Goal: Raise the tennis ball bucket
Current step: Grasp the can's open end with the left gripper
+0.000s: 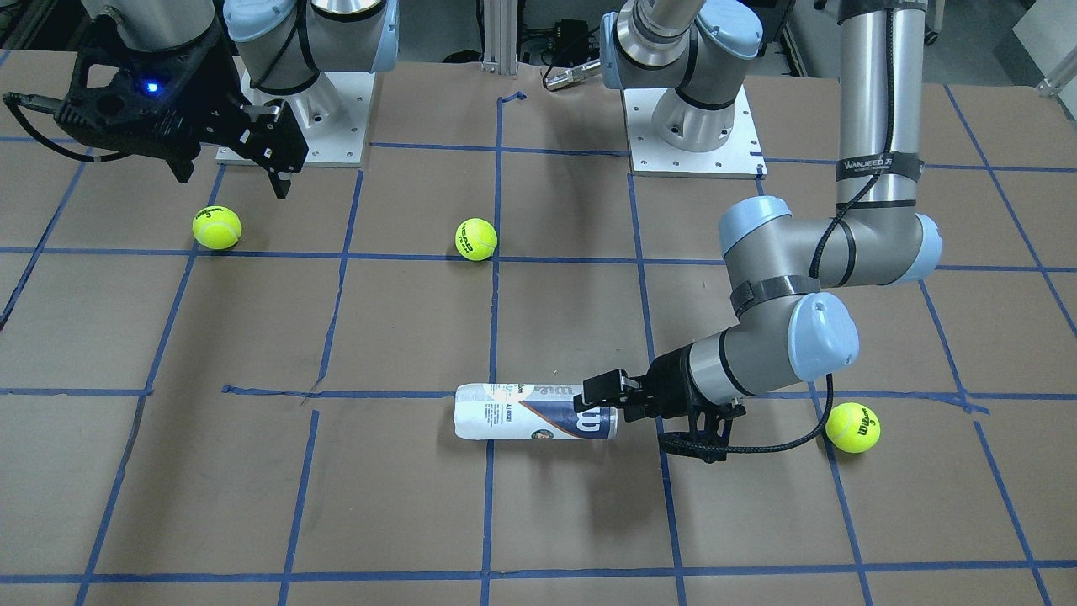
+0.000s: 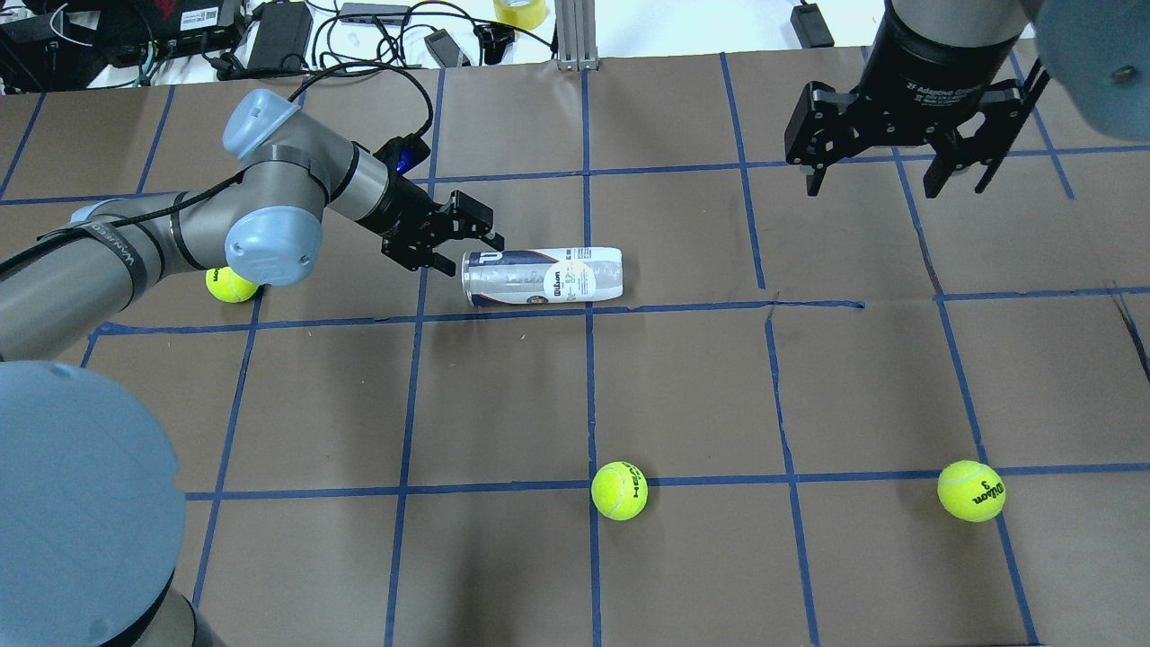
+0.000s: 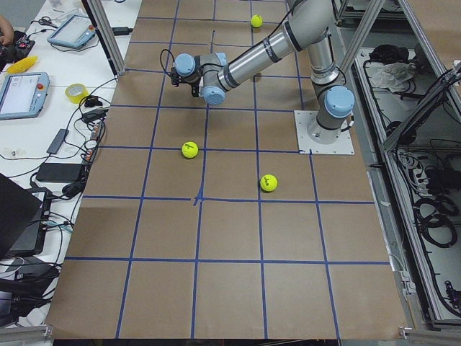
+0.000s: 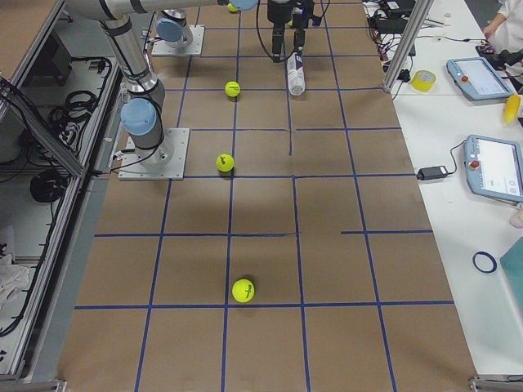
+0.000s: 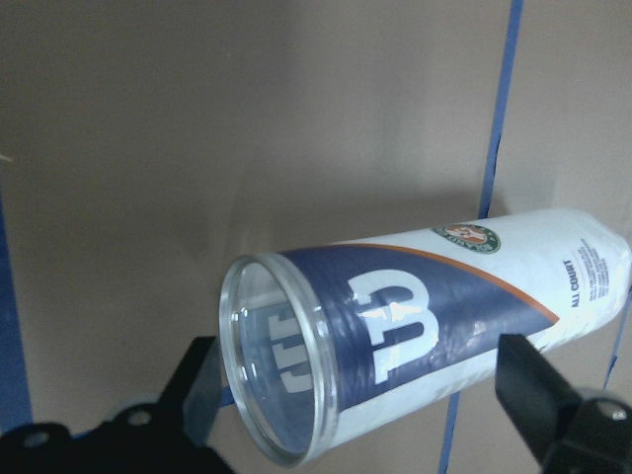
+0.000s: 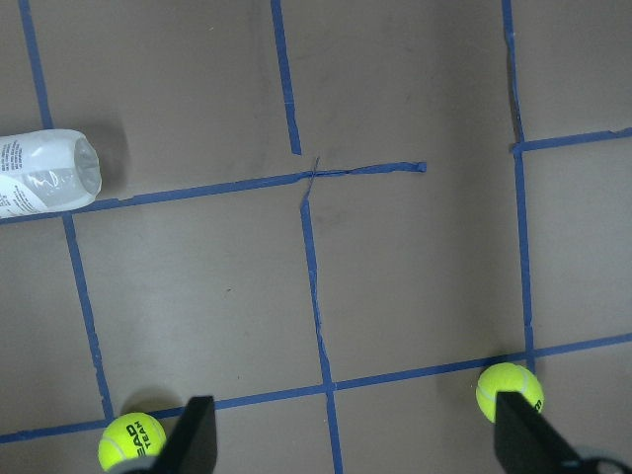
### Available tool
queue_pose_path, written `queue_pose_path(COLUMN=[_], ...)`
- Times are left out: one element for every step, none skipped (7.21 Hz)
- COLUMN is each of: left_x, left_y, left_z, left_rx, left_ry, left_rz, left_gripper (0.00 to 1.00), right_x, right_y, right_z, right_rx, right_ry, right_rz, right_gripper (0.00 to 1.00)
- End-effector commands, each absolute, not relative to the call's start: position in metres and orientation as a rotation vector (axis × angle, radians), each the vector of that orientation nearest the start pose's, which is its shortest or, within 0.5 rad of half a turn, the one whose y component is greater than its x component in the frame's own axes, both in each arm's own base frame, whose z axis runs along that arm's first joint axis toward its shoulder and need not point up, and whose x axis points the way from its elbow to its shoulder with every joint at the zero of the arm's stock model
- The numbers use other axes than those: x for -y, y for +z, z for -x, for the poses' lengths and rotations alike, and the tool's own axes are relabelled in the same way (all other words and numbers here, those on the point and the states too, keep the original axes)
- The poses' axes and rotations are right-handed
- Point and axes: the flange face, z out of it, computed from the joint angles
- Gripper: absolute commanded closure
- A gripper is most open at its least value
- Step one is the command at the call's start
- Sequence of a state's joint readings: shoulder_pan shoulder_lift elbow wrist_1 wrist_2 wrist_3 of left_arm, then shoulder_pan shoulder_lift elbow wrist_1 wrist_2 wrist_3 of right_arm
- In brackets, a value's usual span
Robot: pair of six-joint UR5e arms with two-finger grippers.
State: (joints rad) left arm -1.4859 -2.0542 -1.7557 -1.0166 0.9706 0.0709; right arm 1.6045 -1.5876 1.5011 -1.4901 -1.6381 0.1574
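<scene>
The tennis ball bucket (image 2: pixel 544 277) lies on its side on the brown table, a clear can with a white and navy label. It also shows in the front view (image 1: pixel 534 412) and fills the left wrist view (image 5: pixel 415 326), its open metallic rim facing the camera. My left gripper (image 2: pixel 471 253) is open a little above the table, and its fingers (image 5: pixel 188 395) stand on either side of the rim end without closing on it. My right gripper (image 2: pixel 885 184) is open and empty, held high over the far right of the table.
Three loose tennis balls lie on the table: one under my left arm (image 2: pixel 231 284), one at the near middle (image 2: pixel 619 490), one at the near right (image 2: pixel 971 491). Blue tape lines grid the table. Cables and devices lie beyond the far edge (image 2: pixel 269 27).
</scene>
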Motion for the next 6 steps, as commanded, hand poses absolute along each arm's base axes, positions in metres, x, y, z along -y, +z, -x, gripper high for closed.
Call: queue_pose_path(left_x=[0.607,0.606,0.607,0.608,0.613,0.628], left_y=[0.198,0.197,0.2,0.205,0.229,0.26], left_z=[0.141,0.142,0.143,0.142,0.14,0.137], left_rx=[2.522,2.525,2.528,2.522,2.56,2.621], left_ry=[-0.112,-0.12,-0.141,-0.154,-0.131,-0.078], left_rz=[-0.07,-0.071,-0.094,-0.141,-0.241,-0.346], left_gripper=[0.69,1.0,1.0,1.0,1.0,1.0], right_x=[0.48,0.481,0.484,0.484,0.482,0.481], right_y=[0.523,0.523,0.526,0.526,0.527,0.527], right_z=[-0.143,-0.144,-0.144,-0.144,-0.143,-0.146], right_rx=[-3.2,-3.187,-3.186,-3.188,-3.197,-3.195], right_ry=[-0.034,-0.042,-0.081,-0.081,-0.078,-0.08], right_rz=[-0.188,-0.187,-0.186,-0.181,-0.181,-0.172], right_gripper=[0.0,0.0,0.0,0.0,0.0,0.0])
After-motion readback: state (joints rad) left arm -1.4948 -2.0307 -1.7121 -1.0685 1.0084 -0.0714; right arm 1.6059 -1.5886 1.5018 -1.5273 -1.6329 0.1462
